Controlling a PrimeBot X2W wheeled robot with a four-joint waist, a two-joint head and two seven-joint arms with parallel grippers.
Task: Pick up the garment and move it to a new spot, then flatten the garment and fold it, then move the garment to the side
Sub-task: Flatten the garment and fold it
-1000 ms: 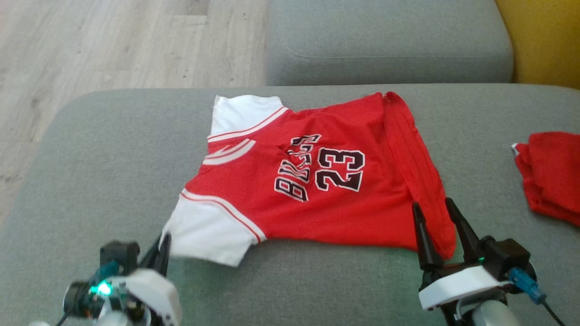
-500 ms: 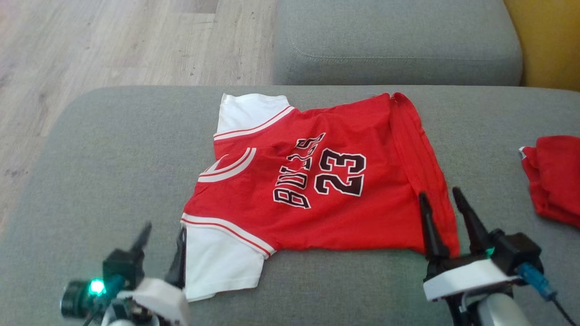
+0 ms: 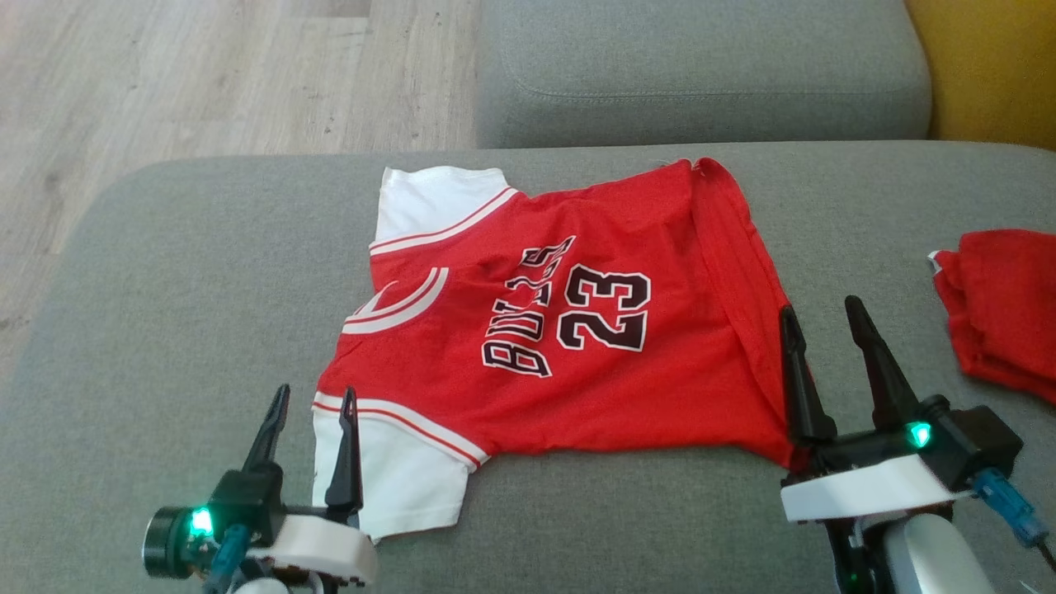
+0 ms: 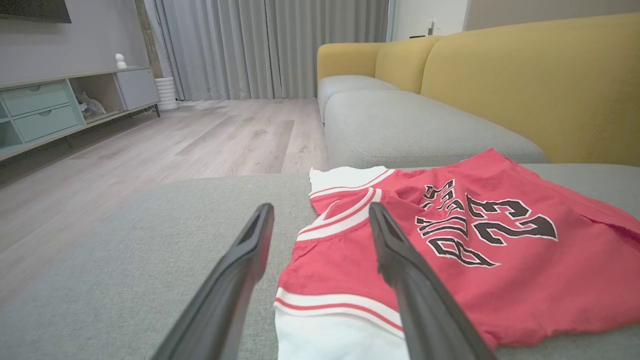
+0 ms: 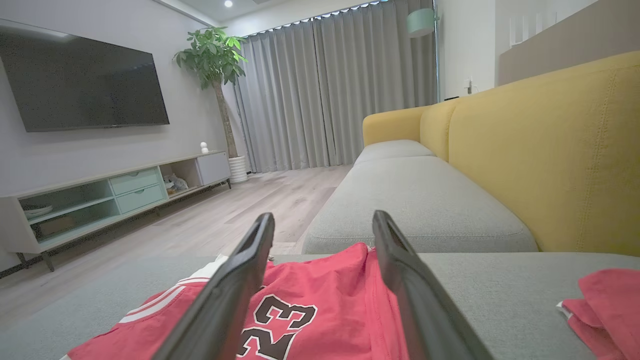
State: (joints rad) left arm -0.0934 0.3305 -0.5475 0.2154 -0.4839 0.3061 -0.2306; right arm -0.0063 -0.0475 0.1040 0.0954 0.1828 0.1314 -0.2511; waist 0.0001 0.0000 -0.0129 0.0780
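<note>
Here, left end effector point(image 3: 316, 390) and right end effector point(image 3: 819, 304) both wide apart, empty, by the garment point(image 3: 561, 330).

Soft, even light fills the room, with a bright strip along the top of the curtains point(image 5: 325, 95) and a ceiling spot point(image 5: 228, 3). Shadows on the sofa cushion point(image 3: 190, 272) are faint. The head view looks slightly soft, and the wrist views bend at their edges.
</note>
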